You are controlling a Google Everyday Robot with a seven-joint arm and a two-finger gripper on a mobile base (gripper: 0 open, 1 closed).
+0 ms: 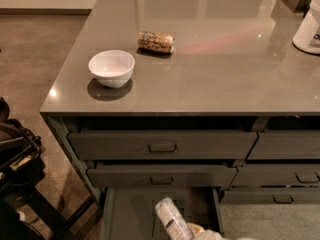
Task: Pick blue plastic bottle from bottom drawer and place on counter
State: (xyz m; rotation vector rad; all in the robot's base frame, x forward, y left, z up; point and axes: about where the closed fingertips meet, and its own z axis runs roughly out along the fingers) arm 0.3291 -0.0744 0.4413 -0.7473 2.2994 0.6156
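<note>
The blue plastic bottle is a slim clear bottle with a white label. It is tilted over the open bottom drawer, with its upper end pointing up and to the left. My gripper is at the bottom edge of the camera view. It is shut on the bottle's lower end, and the white arm behind it is mostly cut off. The counter spreads out above the drawers.
On the counter stand a white bowl at the left, a brown patterned can lying behind it, and a big white jug at the far right. Two handled drawers sit slightly ajar above the bottom one. Dark equipment stands on the floor at the left.
</note>
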